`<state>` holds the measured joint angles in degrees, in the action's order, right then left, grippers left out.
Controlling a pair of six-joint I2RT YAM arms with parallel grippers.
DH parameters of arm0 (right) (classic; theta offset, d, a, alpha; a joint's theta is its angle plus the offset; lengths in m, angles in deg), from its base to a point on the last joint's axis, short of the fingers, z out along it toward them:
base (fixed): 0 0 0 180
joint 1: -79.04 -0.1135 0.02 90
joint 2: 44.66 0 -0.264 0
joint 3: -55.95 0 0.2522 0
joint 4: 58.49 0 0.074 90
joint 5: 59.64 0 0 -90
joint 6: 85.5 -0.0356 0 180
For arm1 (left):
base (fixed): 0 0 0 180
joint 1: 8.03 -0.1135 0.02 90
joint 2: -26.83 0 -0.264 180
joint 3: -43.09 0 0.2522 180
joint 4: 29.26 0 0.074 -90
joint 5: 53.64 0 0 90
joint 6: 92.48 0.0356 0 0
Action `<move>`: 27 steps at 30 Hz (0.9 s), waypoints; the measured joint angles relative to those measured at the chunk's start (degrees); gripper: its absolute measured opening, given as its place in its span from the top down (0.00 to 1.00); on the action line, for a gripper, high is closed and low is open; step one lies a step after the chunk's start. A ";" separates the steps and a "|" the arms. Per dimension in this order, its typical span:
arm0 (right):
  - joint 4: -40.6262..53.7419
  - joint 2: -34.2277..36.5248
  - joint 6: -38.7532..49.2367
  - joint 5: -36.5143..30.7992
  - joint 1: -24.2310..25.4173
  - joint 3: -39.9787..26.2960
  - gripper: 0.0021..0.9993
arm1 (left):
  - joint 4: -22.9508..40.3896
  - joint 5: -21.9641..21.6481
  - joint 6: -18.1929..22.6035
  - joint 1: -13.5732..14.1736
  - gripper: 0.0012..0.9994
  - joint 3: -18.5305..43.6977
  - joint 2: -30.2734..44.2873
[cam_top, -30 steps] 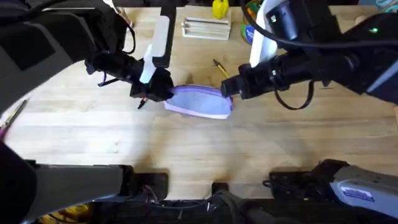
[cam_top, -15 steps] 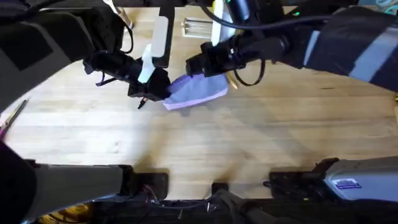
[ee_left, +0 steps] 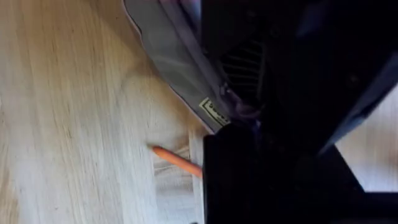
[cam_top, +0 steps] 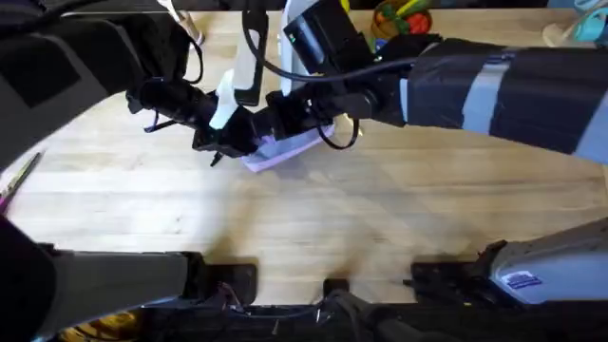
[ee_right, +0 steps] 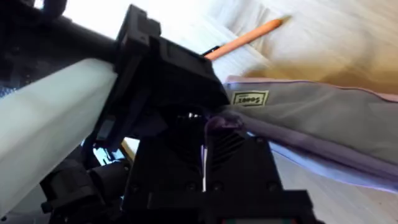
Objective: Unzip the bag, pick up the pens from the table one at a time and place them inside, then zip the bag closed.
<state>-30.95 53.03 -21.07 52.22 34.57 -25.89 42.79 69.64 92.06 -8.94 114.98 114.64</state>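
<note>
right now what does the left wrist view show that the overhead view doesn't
Left wrist alone: the orange pen lying on the table, and a small label on the bag's edge. Overhead alone: both arms meeting at the bag's left end, the left gripper and right gripper close together, with the wider tabletop around them. Shared: the lavender bag and the wooden table.

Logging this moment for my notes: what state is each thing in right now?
Bag: lying on the table, bunched toward the left gripper; zip state hidden by the grippers.
Orange pen: lying flat on the table beside the bag, outside it.
Left gripper: at the bag's left end.
Right gripper: at the same end.
</note>
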 joint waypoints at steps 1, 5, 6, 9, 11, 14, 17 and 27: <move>0.00 0.00 -0.05 -0.03 -0.50 -0.01 0.97 | 0.05 -0.08 0.00 0.00 0.96 0.00 0.00; 0.22 -0.02 -0.19 -0.23 -1.72 -0.01 0.97 | 0.23 -0.35 0.00 0.00 0.96 0.00 0.00; 0.31 0.00 -0.21 -0.28 -1.88 -0.01 0.97 | 0.23 -0.41 0.00 0.00 0.96 0.00 0.00; 0.35 0.00 -0.21 -0.19 -1.94 -0.01 0.97 | 0.21 -0.53 0.00 0.00 0.96 0.00 0.00; 0.31 -0.01 -0.41 0.26 -1.94 -0.01 0.89 | 0.14 -0.41 0.00 0.00 0.96 0.00 0.00; 1.43 -0.55 1.16 0.68 -1.92 -0.17 0.66 | 0.17 -0.21 0.66 -0.17 0.96 0.00 0.00; 3.78 -2.43 3.69 2.48 -1.69 -0.38 0.50 | -0.44 0.23 0.52 -0.05 0.96 0.00 0.00; 18.89 -11.90 13.51 0.24 4.58 -1.17 0.00 | -0.49 0.52 0.42 0.02 0.96 0.00 0.00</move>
<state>-12.05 41.13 -7.56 52.46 39.14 -27.07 42.30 70.17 92.48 -8.92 114.98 114.64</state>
